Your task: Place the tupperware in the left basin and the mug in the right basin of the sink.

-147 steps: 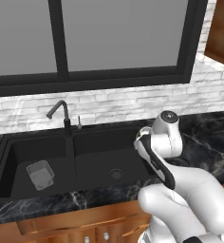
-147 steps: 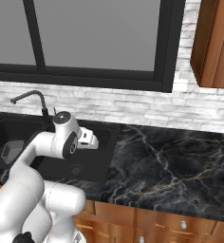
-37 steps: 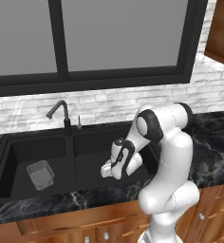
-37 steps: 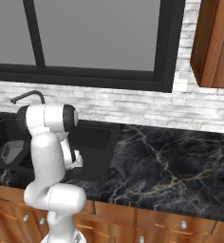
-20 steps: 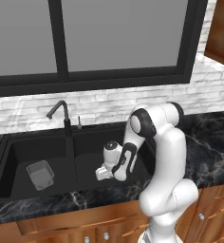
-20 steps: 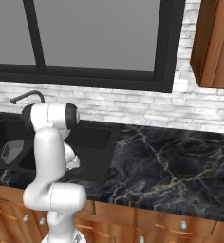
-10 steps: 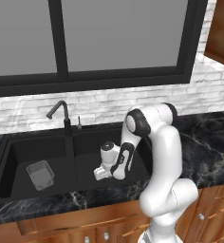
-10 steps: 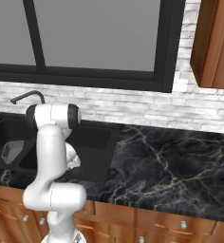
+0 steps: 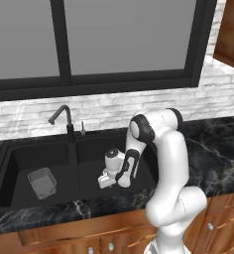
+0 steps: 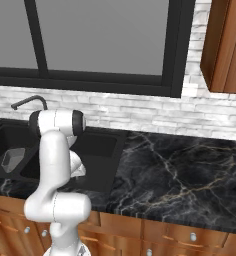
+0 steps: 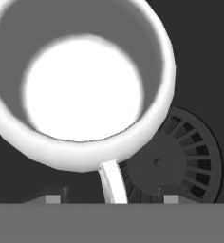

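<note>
The gripper is standing with its jaws parted: in the hand view the two dark fingertips are rising well apart at the bottom edge, and the mug's handle is passing between them without either tip pressing on it. Half a second earlier the jaws were still shut on the mug; now they are spreading, so the release is judged to be just under way.

The mug is sitting low in the right basin, at the middle of the left base view, directly ahead of the tool. In the hand view its open mouth is filling the upper left of the frame, with the round drain showing at the lower right just beside it, so the mug is lying along the gripper's own axis and the coming move is a straight pull back and up.

The tupperware is resting in the left basin, at the left of the frame beyond the divider, unchanged from the earlier frames
</note>
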Controlling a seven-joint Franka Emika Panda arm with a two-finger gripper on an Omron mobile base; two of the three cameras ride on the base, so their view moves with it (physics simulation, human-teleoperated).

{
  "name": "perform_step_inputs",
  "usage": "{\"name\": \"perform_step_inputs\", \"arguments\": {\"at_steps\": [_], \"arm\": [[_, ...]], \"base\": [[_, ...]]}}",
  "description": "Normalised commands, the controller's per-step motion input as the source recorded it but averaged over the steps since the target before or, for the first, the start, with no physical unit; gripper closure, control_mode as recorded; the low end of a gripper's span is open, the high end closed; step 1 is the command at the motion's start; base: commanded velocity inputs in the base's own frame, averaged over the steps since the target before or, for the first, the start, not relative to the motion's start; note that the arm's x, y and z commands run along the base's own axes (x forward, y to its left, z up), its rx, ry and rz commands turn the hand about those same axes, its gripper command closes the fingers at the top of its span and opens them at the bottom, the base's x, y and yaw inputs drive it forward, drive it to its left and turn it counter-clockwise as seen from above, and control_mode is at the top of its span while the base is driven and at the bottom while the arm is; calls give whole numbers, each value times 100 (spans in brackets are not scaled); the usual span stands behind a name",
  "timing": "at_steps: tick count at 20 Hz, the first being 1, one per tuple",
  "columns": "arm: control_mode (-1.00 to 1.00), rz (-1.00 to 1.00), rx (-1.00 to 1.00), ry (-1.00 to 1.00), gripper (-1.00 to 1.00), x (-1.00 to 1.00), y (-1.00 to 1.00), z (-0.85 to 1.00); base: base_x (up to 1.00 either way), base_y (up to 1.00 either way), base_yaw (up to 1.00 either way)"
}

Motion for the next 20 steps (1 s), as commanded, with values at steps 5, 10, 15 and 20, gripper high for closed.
{"name": "perform_step_inputs", "arguments": {"at_steps": [5,10,15,20], "arm": [[-100,0,0,0,-100,0,0,6],[-100,0,0,0,-100,-4,0,23],[-100,-1,0,-2,-100,-10,0,35],[-100,-2,0,-4,-100,-14,0,37]], "base": [[0,0,0],[0,0,0],[0,0,0],[0,0,0]]}}
